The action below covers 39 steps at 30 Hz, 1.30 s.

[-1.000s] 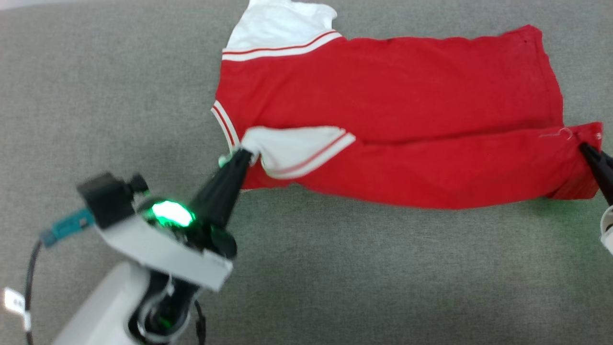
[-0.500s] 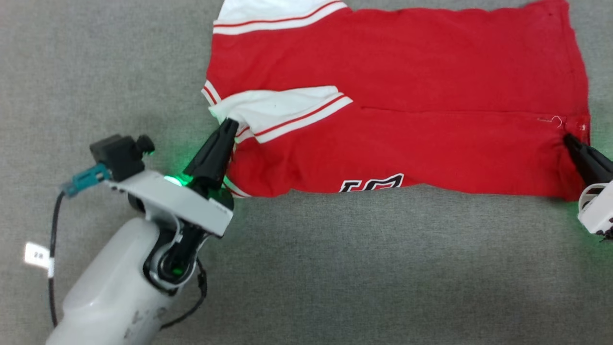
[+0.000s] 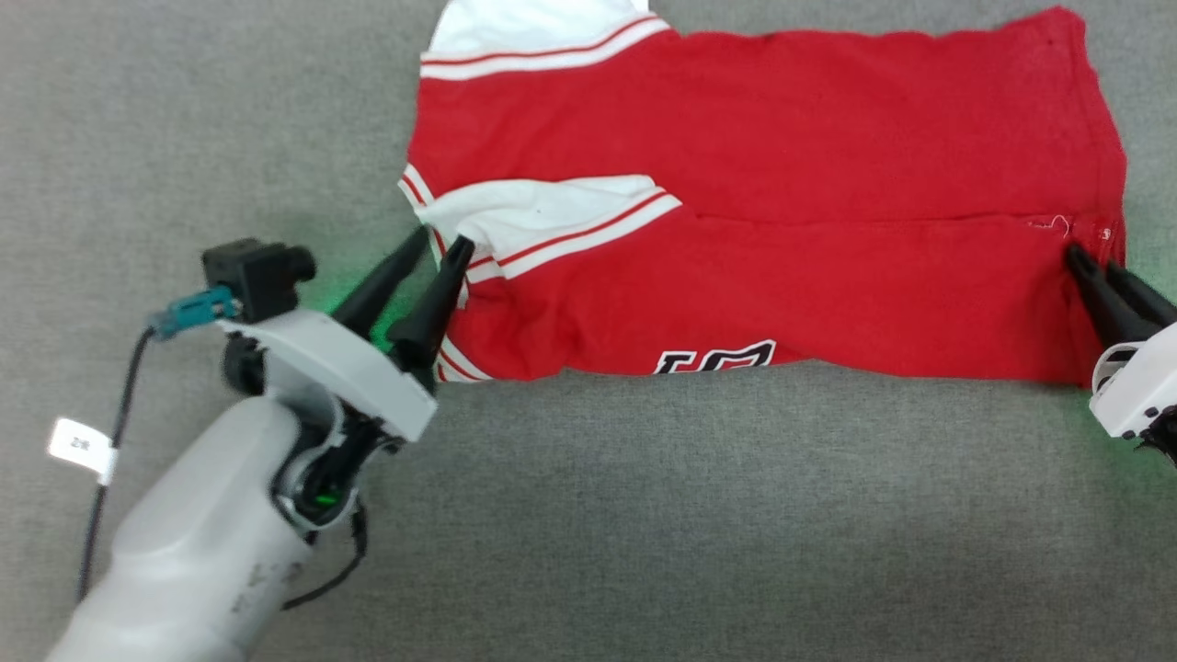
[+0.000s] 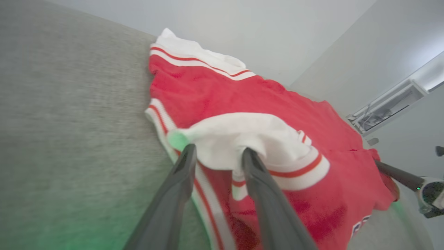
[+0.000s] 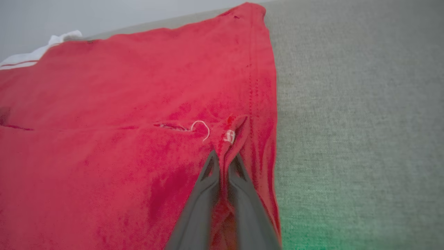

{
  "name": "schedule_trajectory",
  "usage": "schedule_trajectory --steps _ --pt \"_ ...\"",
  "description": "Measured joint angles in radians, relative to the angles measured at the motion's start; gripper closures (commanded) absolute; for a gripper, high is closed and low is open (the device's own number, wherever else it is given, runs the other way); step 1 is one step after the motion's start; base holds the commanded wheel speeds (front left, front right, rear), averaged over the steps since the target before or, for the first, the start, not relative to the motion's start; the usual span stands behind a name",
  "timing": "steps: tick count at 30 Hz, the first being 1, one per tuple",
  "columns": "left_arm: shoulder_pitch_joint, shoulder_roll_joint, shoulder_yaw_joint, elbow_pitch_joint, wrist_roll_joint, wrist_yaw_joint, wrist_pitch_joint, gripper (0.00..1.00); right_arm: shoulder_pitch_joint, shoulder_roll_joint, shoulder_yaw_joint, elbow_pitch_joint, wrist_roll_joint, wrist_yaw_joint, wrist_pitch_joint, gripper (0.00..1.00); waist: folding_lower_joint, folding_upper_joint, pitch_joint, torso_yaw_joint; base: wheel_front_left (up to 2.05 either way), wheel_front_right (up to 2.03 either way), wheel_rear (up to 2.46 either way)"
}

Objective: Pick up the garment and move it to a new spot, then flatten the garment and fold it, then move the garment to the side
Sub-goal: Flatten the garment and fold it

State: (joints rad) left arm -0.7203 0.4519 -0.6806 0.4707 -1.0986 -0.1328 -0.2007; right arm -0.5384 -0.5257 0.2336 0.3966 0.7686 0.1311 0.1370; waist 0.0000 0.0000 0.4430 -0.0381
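Observation:
The garment (image 3: pixel 782 184) lies spread on the grey surface, folded lengthwise with its red back up and black lettering (image 3: pixel 717 354) peeking out at the near edge. At its left end, my left gripper (image 3: pixel 441 241) stands open. Its fingertips straddle the edge of the folded-in white sleeve (image 3: pixel 533 216), which rests loose between them in the left wrist view (image 4: pixel 242 135). My right gripper (image 3: pixel 1090 259) is at the hem on the right end. Its jaws are almost together, with a ridge of red cloth (image 5: pixel 121 104) pinched between them (image 5: pixel 224 156).
Grey fabric surface (image 3: pixel 644 515) stretches wide in front of the garment and to its left. The other white sleeve (image 3: pixel 533 28) runs off the top edge of the head view. A pale wall (image 4: pixel 277 27) rises behind the surface.
My left gripper has opened and let go of the white sleeve, which now lies on the folded garment. The right gripper's fingers have parted slightly. The camera shifted between the earlier frames.

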Motion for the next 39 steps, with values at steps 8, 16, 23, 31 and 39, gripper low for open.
schedule_trajectory --steps 8,16,23,31,39 --pt "-0.059 0.148 -0.062 -0.086 0.005 0.073 0.27 0.0 0.013 -0.025 -0.008 -0.05 0.016 0.0 -0.039 0.0 0.0 0.0 -0.086 0.009 0.0 0.0 0.0" --pt "-0.124 0.254 -0.155 -0.294 -0.083 0.211 0.777 0.0 0.035 -0.017 -0.033 -0.093 0.02 0.0 -0.022 0.0 0.0 0.0 -0.157 0.017 0.0 0.0 0.0" --pt "-0.168 0.243 -0.193 -0.356 -0.143 0.274 0.971 0.0 0.035 0.001 -0.034 -0.126 0.023 0.0 -0.005 0.0 0.0 0.0001 -0.129 0.006 0.0 0.0 0.0" --pt "-0.205 0.185 -0.204 -0.181 -0.165 0.262 1.011 0.0 0.007 0.012 -0.033 -0.139 0.034 0.0 -0.006 0.0 0.0 0.0 -0.062 -0.037 0.0 0.0 0.0" --pt "-0.229 0.17 -0.19 -0.095 -0.201 0.199 1.027 1.0 -0.006 -0.001 -0.032 -0.134 0.044 0.0 -0.015 0.0 0.0 0.0 -0.025 -0.075 0.0 0.0 0.0"
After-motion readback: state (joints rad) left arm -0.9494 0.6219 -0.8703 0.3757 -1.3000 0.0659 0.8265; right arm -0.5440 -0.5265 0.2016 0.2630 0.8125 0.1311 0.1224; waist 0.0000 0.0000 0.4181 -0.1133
